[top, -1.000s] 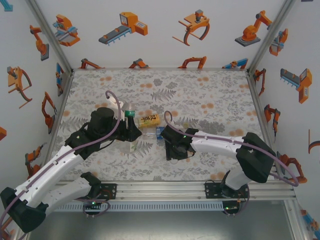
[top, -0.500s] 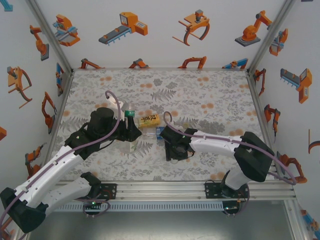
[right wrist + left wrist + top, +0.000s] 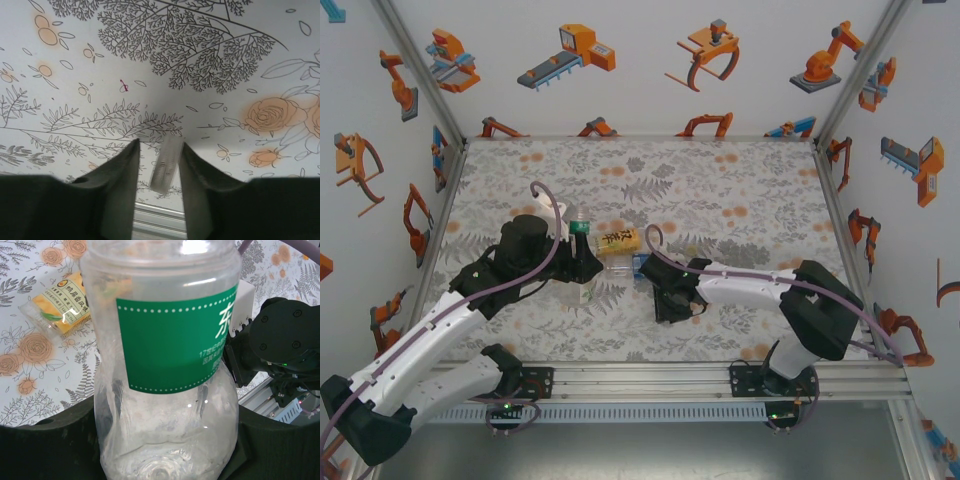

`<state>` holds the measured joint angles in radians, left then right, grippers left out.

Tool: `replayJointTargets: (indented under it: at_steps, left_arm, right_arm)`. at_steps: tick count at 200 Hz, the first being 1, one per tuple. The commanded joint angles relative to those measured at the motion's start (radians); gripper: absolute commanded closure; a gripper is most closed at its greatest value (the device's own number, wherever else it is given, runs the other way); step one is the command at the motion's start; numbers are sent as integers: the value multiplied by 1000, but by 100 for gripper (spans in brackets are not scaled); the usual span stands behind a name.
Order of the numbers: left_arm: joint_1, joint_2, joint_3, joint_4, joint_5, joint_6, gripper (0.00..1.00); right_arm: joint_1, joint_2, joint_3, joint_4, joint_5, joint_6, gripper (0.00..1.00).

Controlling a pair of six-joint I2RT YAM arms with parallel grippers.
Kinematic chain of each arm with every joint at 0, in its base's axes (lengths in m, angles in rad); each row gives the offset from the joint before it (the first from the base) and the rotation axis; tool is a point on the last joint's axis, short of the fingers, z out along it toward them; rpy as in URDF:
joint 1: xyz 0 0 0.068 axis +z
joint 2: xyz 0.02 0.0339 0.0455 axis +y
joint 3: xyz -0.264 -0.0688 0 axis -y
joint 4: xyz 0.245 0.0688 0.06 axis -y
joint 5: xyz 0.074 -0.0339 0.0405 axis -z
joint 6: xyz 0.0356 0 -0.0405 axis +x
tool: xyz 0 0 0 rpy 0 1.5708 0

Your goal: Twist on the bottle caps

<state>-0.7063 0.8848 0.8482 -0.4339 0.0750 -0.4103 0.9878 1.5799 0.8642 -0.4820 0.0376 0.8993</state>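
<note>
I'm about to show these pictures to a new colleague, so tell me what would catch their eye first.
First comes the clear green-labelled bottle, looming large in the left wrist view and clamped in the left gripper near the middle of the floral mat. Next is the small pale bottle cap between the fingers of the right gripper, close over the mat. A yellow-labelled bottle lies on the mat between the two grippers.
</note>
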Motion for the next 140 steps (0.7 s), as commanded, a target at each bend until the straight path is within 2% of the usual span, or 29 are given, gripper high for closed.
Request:
replayJointTargets:
  at_steps: [1,42,74,97,114,140]
  left_arm:
    - [2,-8,-5,12,1,-5,100]
    - [1,0,2,17,2,-6,100]
    - [1,6,17,13,5,-5,100]
    - [2,11,26,14,4,-7,100]
    - [1,17,30,14,7,-5,100]
    - [1,27,41,14,11,0,100]
  right_arm:
    - [-13,4,-30,35,-23,8,74]
    - [-54,-37,-112,264,-145,34,83]
    - [-113,-43,-223,519,-252,73,82]
    - [-164,-61,-331,674,-313,148,76]
    - [-190,-96,-380,643,-300,184,70]
    - [-199,-185,-378,440,-242,163,60]
